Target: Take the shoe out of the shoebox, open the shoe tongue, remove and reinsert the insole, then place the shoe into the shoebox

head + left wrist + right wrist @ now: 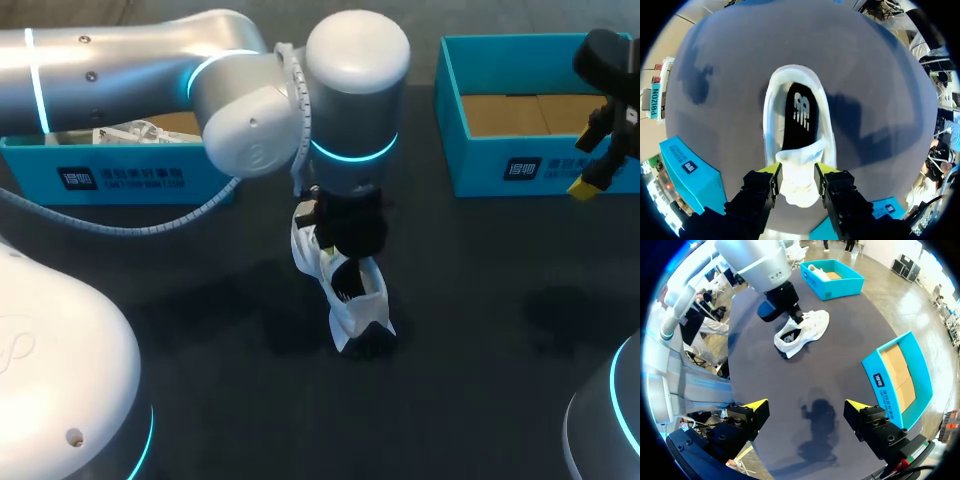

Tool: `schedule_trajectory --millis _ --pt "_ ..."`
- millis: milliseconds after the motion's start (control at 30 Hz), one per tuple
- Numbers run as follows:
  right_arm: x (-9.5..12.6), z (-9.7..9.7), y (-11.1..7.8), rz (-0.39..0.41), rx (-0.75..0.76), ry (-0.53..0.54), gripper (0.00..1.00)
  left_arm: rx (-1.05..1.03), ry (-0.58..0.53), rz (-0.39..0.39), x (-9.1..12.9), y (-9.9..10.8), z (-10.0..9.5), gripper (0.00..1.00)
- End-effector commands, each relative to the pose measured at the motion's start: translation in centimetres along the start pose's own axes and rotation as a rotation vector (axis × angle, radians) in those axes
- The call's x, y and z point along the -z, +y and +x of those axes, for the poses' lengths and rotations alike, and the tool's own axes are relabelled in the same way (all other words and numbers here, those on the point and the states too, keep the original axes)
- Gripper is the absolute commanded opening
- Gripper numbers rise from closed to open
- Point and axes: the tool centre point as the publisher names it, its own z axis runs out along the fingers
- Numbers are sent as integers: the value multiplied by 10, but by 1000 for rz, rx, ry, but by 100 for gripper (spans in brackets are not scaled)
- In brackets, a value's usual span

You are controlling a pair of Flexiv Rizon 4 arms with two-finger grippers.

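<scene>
White shoe (350, 300) sits out on the dark table (480, 330), mid-table between the two teal shoeboxes and well apart from both. The upper is white and the black insole (799, 117) with a white logo is visible through the opening. The white tongue (799, 186) is pulled up. Left gripper (797, 172) is clenched on the tongue, a yellow tip on each side. In the head view the arm hides the grasp, and the shoe looks tilted, hard to be sure. Right gripper (805, 407) is released, fingers wide, holding nothing, hanging by the right shoebox (540, 170), which shows a brown floor. Left shoebox (120, 175) holds something white.
</scene>
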Motion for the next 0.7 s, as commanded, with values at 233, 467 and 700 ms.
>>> schedule_trajectory --millis 233,467,700 --pt "0 -2 2 5 -2 3 100 7 31 52 -25 -15 -9 43" --pt "0 -2 2 5 -2 3 100 37 -9 2 -2 8 -1 44" --pt "0 -2 2 5 -2 3 100 57 16 -26 -10 36 -1 44"
